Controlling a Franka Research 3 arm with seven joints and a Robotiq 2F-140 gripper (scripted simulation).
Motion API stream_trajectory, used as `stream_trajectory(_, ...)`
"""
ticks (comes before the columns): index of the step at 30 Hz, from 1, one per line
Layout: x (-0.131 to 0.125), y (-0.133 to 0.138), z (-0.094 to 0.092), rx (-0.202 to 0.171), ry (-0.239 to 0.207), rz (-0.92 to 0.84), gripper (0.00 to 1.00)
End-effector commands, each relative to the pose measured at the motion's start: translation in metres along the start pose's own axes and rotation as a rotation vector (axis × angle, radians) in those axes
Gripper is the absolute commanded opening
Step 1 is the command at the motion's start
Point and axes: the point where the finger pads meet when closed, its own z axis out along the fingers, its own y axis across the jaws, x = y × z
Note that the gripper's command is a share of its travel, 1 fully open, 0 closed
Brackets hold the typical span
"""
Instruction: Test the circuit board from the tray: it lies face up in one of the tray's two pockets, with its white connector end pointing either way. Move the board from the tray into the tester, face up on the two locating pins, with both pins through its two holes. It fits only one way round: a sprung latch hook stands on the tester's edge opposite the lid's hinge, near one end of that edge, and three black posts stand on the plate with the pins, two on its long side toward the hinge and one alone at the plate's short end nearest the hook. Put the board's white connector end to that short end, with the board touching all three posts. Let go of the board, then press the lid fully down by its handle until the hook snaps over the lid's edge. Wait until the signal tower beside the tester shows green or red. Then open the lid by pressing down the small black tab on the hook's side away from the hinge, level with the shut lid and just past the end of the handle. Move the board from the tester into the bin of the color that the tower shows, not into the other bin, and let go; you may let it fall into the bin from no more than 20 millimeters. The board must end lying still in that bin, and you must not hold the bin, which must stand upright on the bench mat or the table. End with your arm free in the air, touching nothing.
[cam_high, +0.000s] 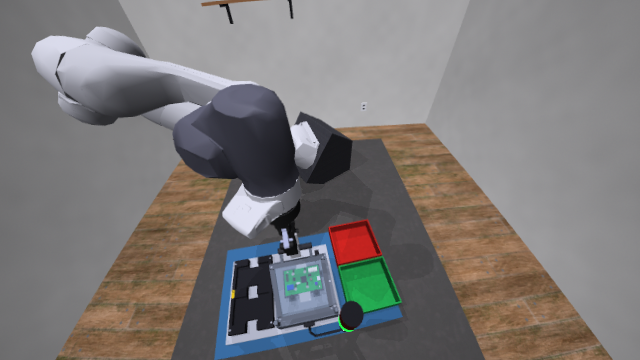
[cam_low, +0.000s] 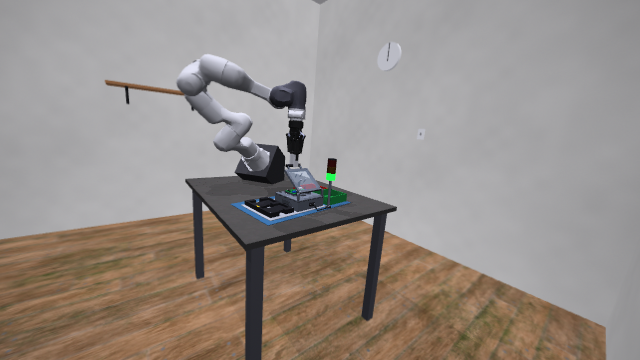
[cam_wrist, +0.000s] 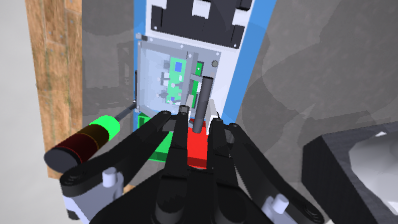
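The green circuit board (cam_high: 302, 281) lies in the grey tester (cam_high: 302, 292), seen through the clear lid. In the side view the lid (cam_low: 302, 179) stands tilted up on its hinge. The signal tower (cam_low: 331, 172) shows green; its lamp also shows in the wrist view (cam_wrist: 102, 127). My gripper (cam_high: 289, 245) hangs just above the raised lid edge, fingers nearly together, with nothing held. In the wrist view the gripper (cam_wrist: 200, 116) frames the lid's black handle (cam_wrist: 201, 100) below it. The black tray (cam_high: 249, 295) has both pockets empty.
The red bin (cam_high: 354, 241) and the green bin (cam_high: 369, 285) stand one behind the other right of the tester on the blue mat. The arm's dark base block (cam_high: 327, 150) sits at the back of the table.
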Motion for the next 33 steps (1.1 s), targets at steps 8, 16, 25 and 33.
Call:
stream_trajectory(8,0.0004,-0.0013,-0.0006,0.008,0.001,-0.005,0.16)
stream_trajectory(16,0.0002,0.0011,0.0038,0.008,0.001,-0.005,0.16)
stream_trajectory(25,0.0002,0.0016,0.0047,0.008,0.001,-0.005,0.16)
stream_trajectory(33,0.0002,0.0016,0.0047,0.008,0.001,-0.005,0.16)
